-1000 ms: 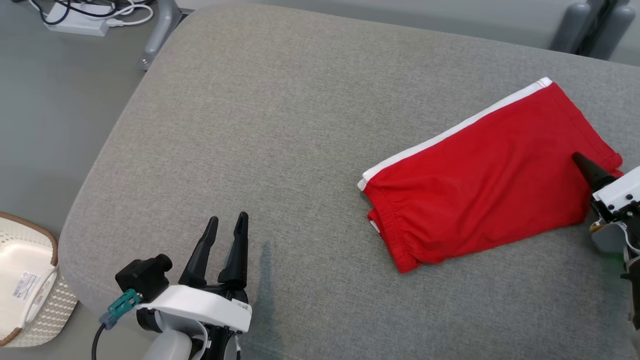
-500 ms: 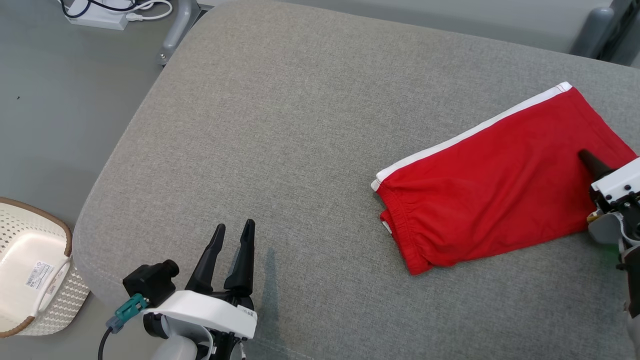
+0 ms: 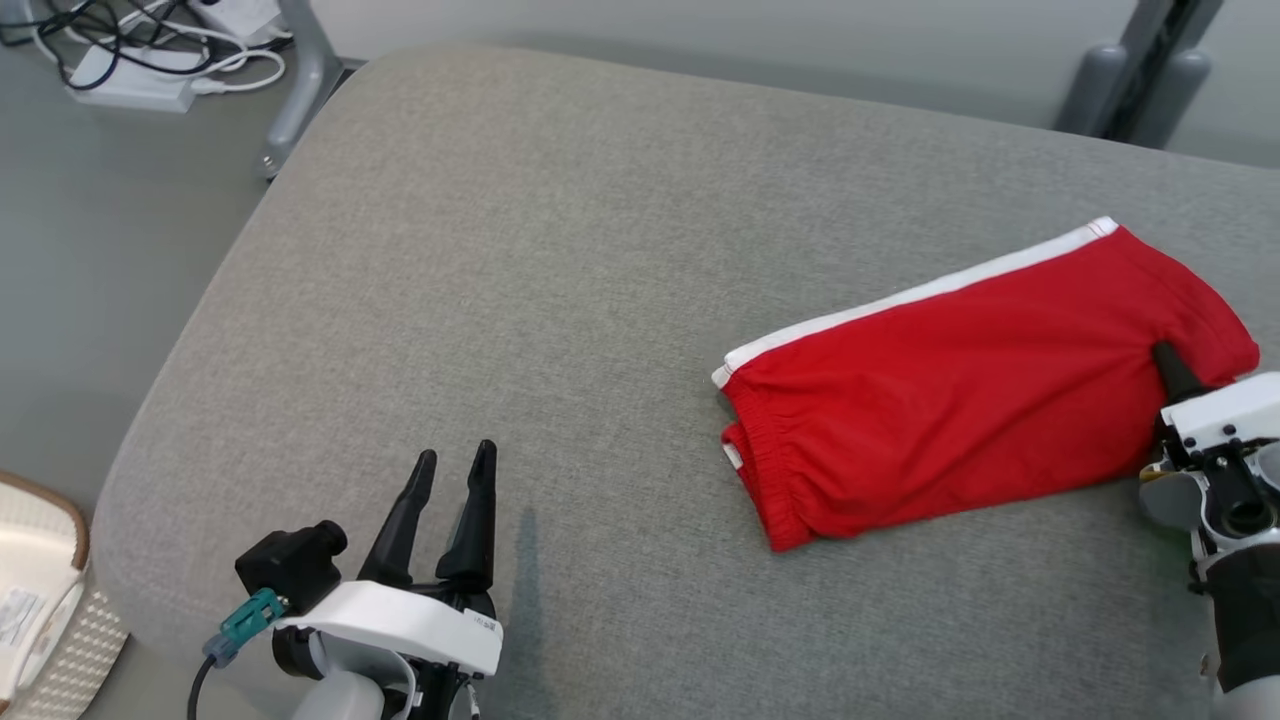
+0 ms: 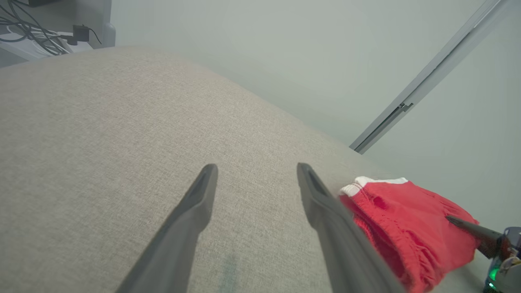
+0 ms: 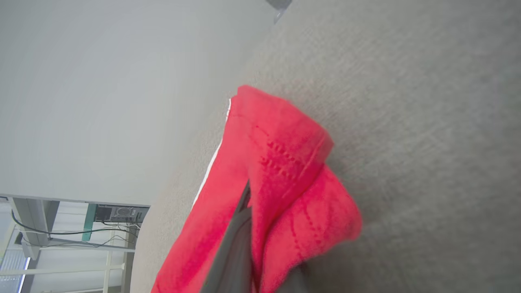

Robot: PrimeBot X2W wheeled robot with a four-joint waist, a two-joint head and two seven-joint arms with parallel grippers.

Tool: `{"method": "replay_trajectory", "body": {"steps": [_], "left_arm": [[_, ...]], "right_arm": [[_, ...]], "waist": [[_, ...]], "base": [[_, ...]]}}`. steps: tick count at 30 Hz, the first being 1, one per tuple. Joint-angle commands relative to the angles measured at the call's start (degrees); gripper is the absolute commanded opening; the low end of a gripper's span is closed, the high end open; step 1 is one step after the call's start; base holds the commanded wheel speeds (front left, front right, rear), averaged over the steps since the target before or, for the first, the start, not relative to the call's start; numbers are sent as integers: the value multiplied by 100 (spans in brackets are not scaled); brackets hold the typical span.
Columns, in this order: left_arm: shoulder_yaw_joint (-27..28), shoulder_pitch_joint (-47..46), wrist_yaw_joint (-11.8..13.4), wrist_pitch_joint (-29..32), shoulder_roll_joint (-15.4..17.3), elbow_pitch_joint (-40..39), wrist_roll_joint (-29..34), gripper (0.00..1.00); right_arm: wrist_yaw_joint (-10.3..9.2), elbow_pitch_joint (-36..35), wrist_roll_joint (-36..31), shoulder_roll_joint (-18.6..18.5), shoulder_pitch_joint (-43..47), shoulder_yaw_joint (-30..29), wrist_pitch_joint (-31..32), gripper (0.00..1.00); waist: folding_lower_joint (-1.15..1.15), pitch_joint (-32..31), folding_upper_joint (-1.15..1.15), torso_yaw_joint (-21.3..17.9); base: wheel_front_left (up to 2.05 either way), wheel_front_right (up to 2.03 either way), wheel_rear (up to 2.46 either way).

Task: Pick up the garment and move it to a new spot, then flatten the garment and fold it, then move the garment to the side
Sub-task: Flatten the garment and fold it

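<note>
The folded red garment [image 3: 960, 390] lies on the right part of the grey cushion [image 3: 520, 260]. The right gripper [image 3: 1163, 358] is clamped on its right-hand hem. The left gripper [image 3: 455, 462] has its fingers spread, near the cushion's front edge.

White wrist shells [image 3: 400, 622], black tapered fingers [image 3: 472, 520]

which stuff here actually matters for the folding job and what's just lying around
Job:
- red shorts
- right gripper, fingers shut on one end of the shorts
- left gripper, open
- grey cushion under them

Lying about:
- white woven basket
- power strip
- cables
</note>
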Motion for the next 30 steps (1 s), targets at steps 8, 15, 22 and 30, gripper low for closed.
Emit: {"method": "replay_trajectory", "body": {"steps": [8, 15, 22, 30], "left_arm": [[332, 119, 55, -21, 23, -161, 116, 100], [464, 208, 40, -21, 24, -182, 190, 100], [438, 258, 19, -21, 24, -156, 252, 100], [351, 255, 31, -21, 25, -122, 360, 100]], "right_arm": [[-19, -235, 312, 302, 642, -254, -637, 0], [-21, -579, 503, 460, 1402, -502, -911, 0], [-27, -427, 784, 485, 1865, -315, -1055, 0], [-10, -518, 1109, 507, 1565, 467, -1490, 0]], "waist": [[0, -255, 0, -509], [0, -438, 0, -872], [0, -544, 0, -1089], [0, -651, 0, -1159]], "base": [[0, 0, 0], [0, 0, 0], [0, 0, 0], [0, 0, 0]]}}
